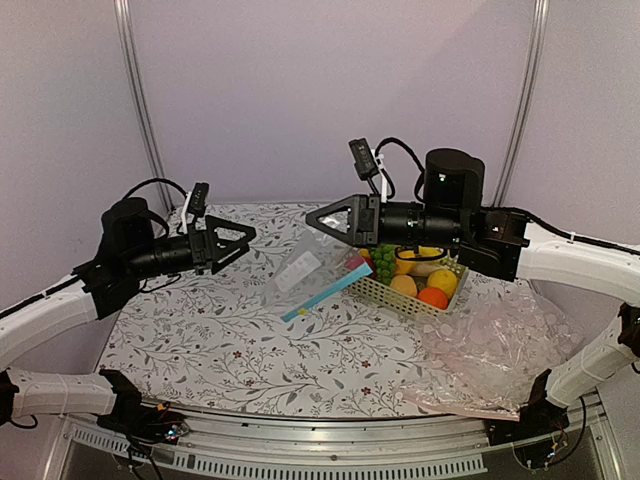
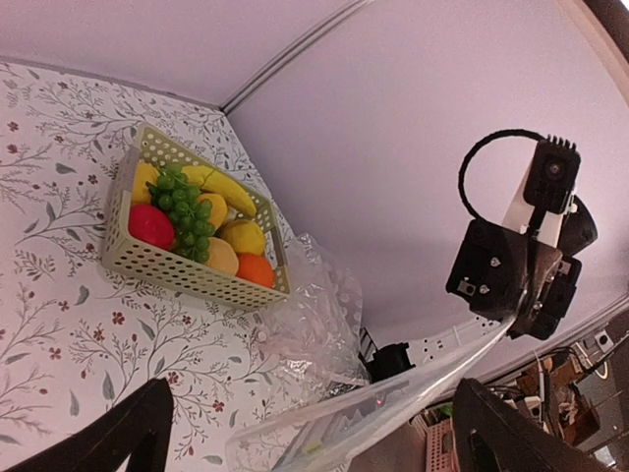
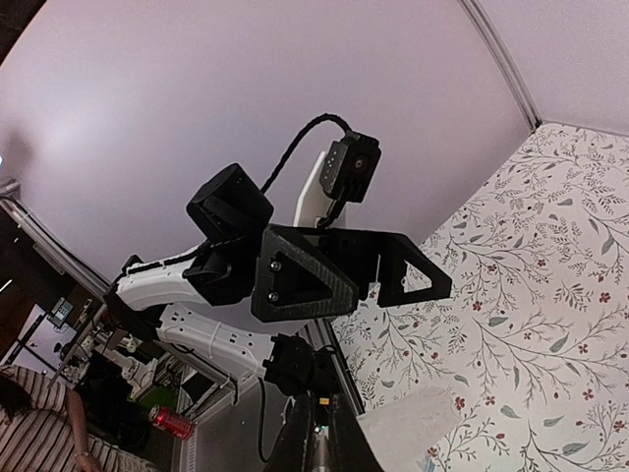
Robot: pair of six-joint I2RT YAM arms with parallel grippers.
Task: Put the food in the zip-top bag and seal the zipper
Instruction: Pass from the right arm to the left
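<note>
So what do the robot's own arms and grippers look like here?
Left arm and right arm: white links, black joints. Left gripper and right gripper: black, with triangular open-frame fingers. Each wrist carries a black camera on a white bracket, fed by a looping black cable.

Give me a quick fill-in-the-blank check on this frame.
The food lies in the ___. The right gripper is shut on the zip-top ___. The left gripper is ___, holding nothing. The zipper is light ___.
Missing: basket; bag; open; blue.
</note>
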